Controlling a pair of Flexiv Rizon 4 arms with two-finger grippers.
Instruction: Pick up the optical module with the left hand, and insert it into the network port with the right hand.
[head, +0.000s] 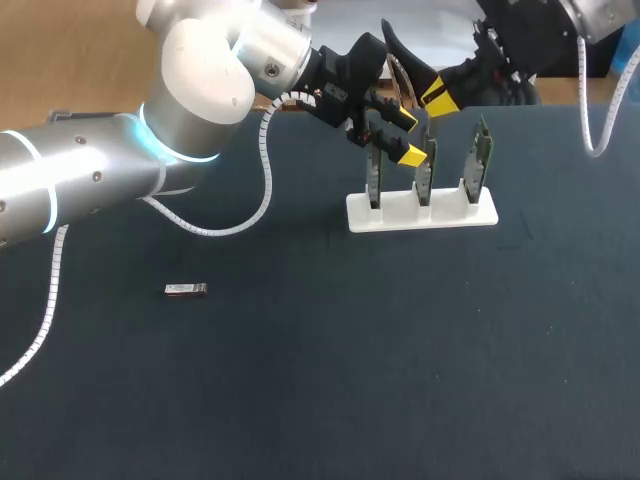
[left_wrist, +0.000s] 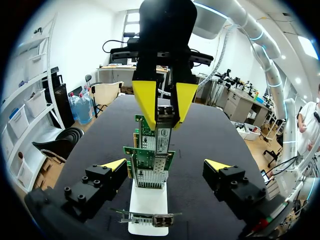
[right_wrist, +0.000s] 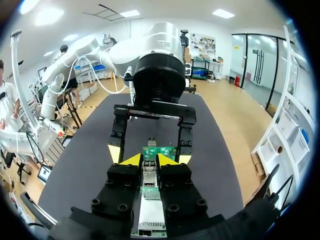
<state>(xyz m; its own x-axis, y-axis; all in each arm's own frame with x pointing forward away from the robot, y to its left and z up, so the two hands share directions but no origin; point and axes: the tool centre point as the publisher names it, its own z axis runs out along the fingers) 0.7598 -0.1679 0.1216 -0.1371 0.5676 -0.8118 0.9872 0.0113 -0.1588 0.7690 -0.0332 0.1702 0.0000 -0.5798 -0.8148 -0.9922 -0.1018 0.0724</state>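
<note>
On the dark matte cloth a small, silvery, box-shaped module lay alone, well left of the rest. Our left gripper, fingers spread wide, hung beside three flat green cards standing upright in one white slotted stand. Our right gripper had its yellow tips clamped on a second module, metal and oblong, over the cards. We counted two modules.

Between and just ahead of our left gripper's spread jaws the row of network cards in the white stand blocks the way, our right gripper, clamped on the optical module, bars the room above them, and only the table outward of each finger lets us pass.
</note>
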